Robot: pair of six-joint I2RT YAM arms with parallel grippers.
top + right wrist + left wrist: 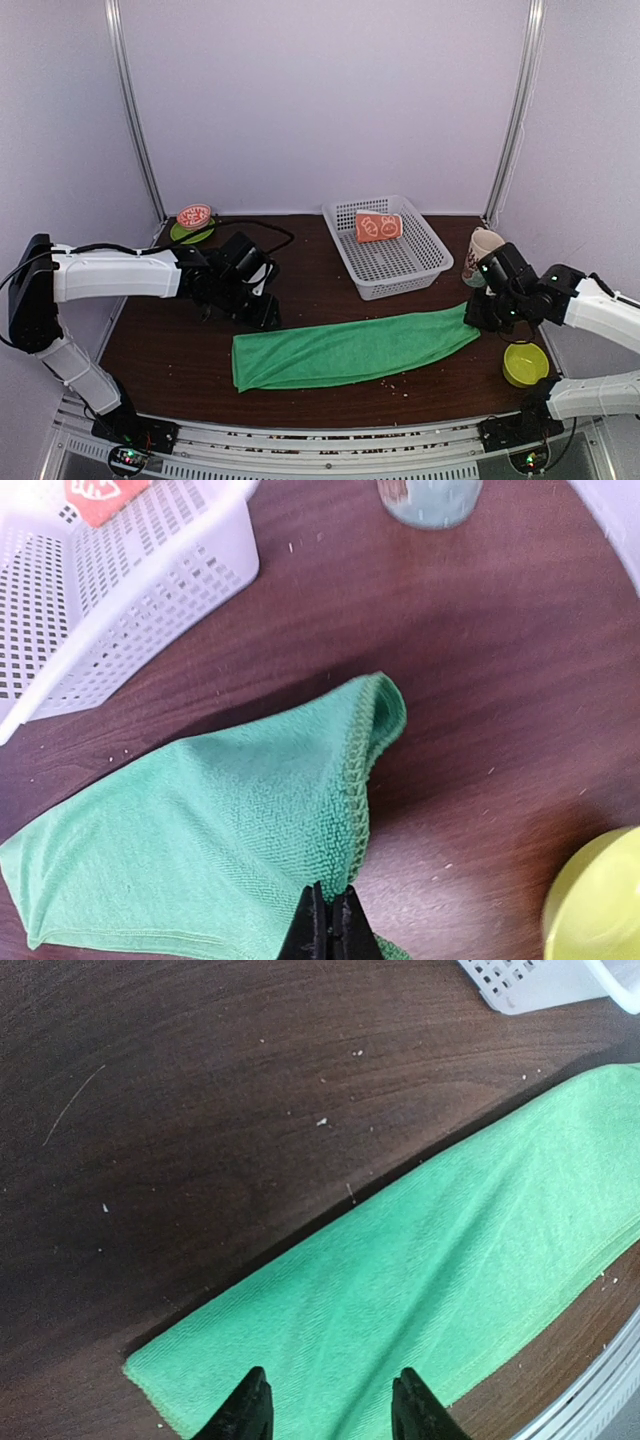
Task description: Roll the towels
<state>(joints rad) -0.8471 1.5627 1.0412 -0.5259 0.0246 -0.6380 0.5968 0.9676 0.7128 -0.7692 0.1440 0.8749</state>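
The green towel [350,350] lies as a long folded strip across the front of the table. My right gripper [478,312] is shut on its right end, pinching the stitched edge [355,780] and lifting it slightly. My left gripper [258,300] is open, hovering above the towel's left end [420,1280], fingertips [250,1405] apart over the cloth without touching it. The orange towel [378,226], rolled, with white prints, lies in the white basket [400,262]; a corner of it shows in the right wrist view [100,495].
A cup [482,252] stands right of the basket, just behind my right gripper. A yellow-green bowl [525,364] sits at the front right. A green plate with a red item [193,222] is at the back left. A cable trails behind the left arm.
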